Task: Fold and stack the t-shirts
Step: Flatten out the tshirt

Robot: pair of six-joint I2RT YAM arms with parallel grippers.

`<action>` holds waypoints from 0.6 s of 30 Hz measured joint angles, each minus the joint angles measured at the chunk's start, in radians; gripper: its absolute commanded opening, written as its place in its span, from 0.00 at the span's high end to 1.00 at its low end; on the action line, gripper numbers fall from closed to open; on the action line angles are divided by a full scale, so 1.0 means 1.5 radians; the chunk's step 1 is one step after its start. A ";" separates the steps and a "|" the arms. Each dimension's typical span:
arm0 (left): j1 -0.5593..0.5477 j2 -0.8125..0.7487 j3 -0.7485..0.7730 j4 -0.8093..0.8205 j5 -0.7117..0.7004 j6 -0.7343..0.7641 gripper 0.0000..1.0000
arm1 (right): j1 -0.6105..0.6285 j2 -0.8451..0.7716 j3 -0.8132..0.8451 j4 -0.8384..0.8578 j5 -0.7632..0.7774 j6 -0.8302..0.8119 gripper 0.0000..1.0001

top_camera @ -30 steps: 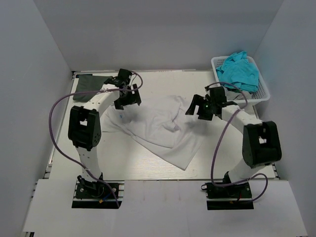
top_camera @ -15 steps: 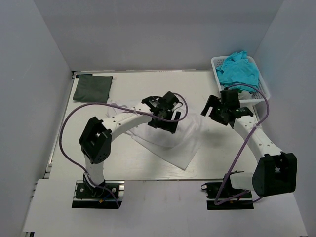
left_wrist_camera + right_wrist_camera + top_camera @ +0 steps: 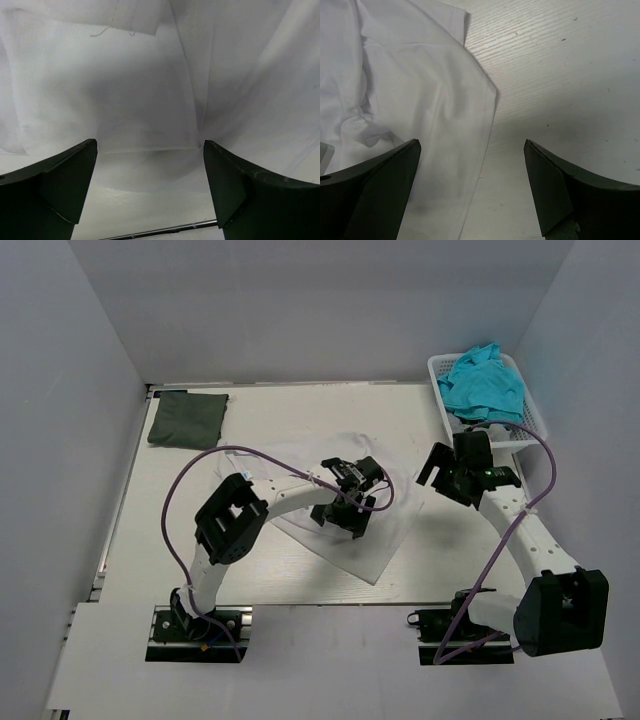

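Note:
A white t-shirt lies crumpled and spread in the middle of the table. My left gripper hovers open over its near right part. In the left wrist view the gripper stands open over the hem of the white fabric, holding nothing. My right gripper is open beside the shirt's right edge. In the right wrist view that gripper straddles the hem of the white shirt and bare table. A folded dark grey-green t-shirt lies at the back left. Teal t-shirts fill the basket.
The white lattice basket stands at the back right corner, close behind the right arm. Grey walls enclose the table on three sides. The left arm's purple cable loops over the table's left half.
The left arm swung from the back left across to the shirt's near right part. The right gripper drew back to the right, off the shirt to its right edge. Both stayed open.

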 measured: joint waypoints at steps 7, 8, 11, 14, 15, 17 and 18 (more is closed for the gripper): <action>-0.004 0.027 0.022 -0.004 -0.014 -0.016 0.50 | -0.007 0.000 -0.003 -0.010 0.002 0.000 0.10; -0.005 0.028 0.022 -0.005 -0.016 -0.015 0.59 | -0.008 0.000 -0.003 -0.010 0.002 0.000 0.10; -0.008 0.028 0.023 -0.010 -0.022 -0.018 0.91 | -0.008 0.000 -0.003 -0.011 0.002 0.000 0.10; -0.008 0.028 0.023 -0.019 -0.033 -0.025 1.00 | -0.008 0.000 -0.004 -0.011 0.002 -0.001 0.10; -0.008 0.028 0.023 -0.023 -0.035 -0.028 1.00 | -0.008 0.000 -0.004 -0.011 0.002 -0.002 0.10; -0.008 0.026 0.024 -0.030 -0.042 -0.033 1.00 | -0.008 0.001 -0.004 -0.010 0.002 -0.006 0.10; -0.008 0.024 0.026 -0.033 -0.046 -0.036 1.00 | -0.009 0.002 -0.004 -0.009 0.002 -0.008 0.10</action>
